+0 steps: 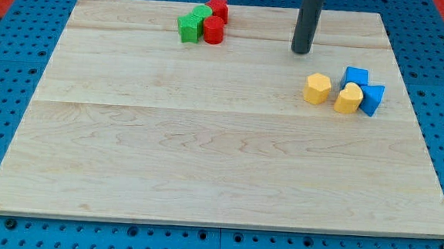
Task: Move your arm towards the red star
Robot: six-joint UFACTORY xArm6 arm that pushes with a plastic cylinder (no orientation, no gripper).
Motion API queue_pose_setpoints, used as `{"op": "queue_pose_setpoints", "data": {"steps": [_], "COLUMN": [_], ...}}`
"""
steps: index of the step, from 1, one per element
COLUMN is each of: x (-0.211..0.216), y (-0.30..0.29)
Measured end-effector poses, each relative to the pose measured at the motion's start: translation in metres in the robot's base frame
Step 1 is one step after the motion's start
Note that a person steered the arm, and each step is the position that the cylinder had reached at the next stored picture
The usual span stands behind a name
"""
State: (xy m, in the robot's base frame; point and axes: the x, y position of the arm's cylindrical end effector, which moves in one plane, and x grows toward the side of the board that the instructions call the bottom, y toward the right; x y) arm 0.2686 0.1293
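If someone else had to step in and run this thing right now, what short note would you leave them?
My tip: down near the wooden board's top edge, right of centre, touching no block.
Red star block: at the view's top, left of my tip, packed with a red cylinder block and two green blocks.
Yellow and blue blocks: clustered below and right of my tip, not involved.
Done: nothing visible yet; a clear gap separates tip and star.
Left: slide the tip leftward and slightly up to the red star.
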Motion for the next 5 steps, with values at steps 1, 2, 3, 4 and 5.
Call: {"op": "queue_pose_setpoints", "data": {"steps": [1,2,3,4,5], "x": [-0.073,-0.077,-0.077,-0.077,-0.075], "y": [-0.016,-0.023,-0.032,-0.071,-0.108]}}
